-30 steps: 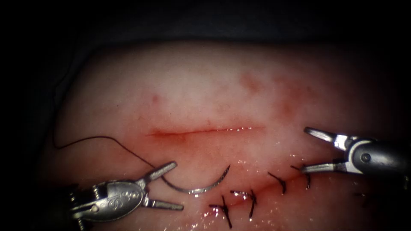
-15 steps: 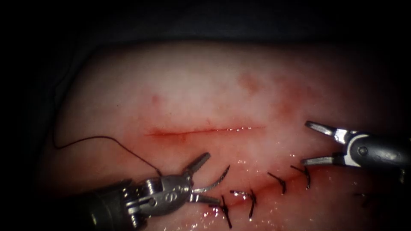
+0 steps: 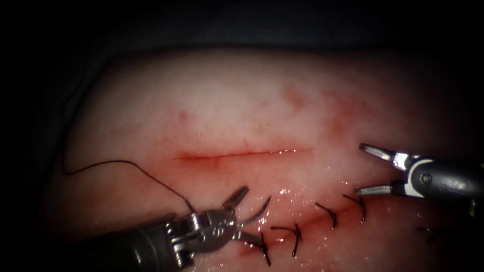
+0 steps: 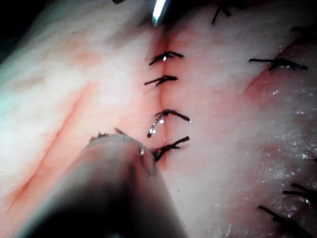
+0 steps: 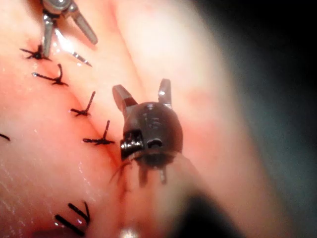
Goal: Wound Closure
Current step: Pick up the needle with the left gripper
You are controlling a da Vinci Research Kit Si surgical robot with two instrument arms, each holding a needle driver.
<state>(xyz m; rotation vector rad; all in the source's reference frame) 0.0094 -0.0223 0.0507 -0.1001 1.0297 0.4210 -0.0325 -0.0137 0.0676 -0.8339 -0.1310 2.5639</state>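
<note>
Nearest me, my left hand [image 3: 243, 215] has its jaws spread around the needle [image 3: 256, 212] without gripping it; the needle lies on the tissue [image 3: 242, 100] just left of the stitched cut [image 3: 302, 226], its thread [image 3: 121, 163] trailing away. Right of that cut, my right hand [image 3: 364, 168] gapes wide, empty. Beyond lies an unstitched cut [image 3: 242, 153].

- I count two tools: my left tool [image 3: 241, 215] and my right tool [image 3: 364, 168].
- One needle [image 3: 256, 213].
- One thread [image 3: 121, 163].
- More than four stitches [image 3: 297, 236].
- At least three cuts [image 3: 242, 153].
</note>
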